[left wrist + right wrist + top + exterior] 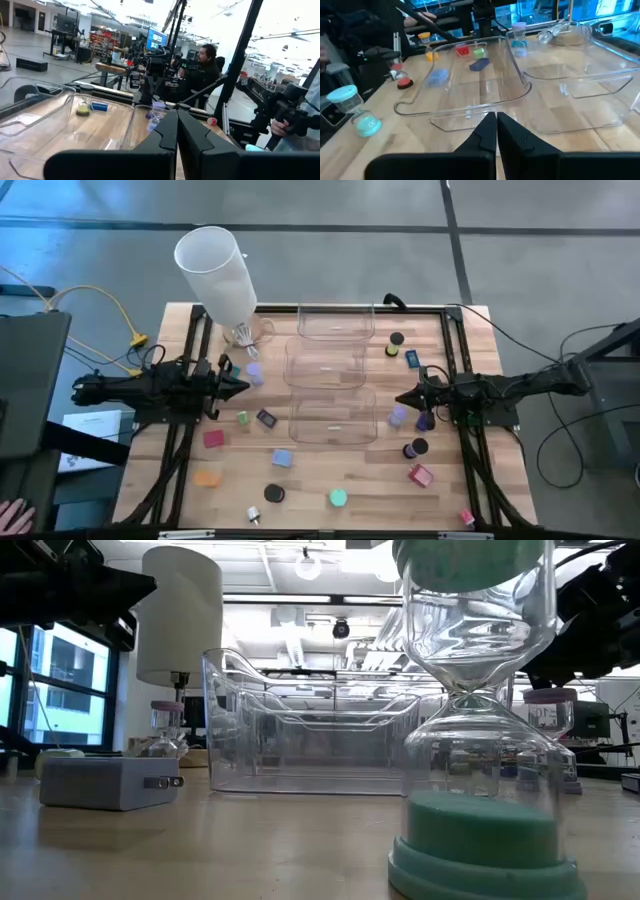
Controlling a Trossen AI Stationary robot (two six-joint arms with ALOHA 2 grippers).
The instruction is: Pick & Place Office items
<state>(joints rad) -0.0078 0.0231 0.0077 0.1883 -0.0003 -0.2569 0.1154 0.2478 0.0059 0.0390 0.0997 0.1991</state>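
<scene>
left end effector (243,386) closed, empty, beside clear plastic rectangular bins (331,420); right end effector (402,397) closed, empty, opposite side. tiny colourful office items (283,458) scattered over wooden bench (375,485), none binned; likely start pose.

On the surface (330,475) stand three clear bins (325,363) in a row, one behind the other, and one tall white cylinder (215,270). Around them lie about eighteen small office items (283,458), though some are too small to count for certain. Among them: two black discs (274,493), one teal disc (339,498), one orange piece (207,478), two red blocks (214,438), and one pale blue block.
</scene>
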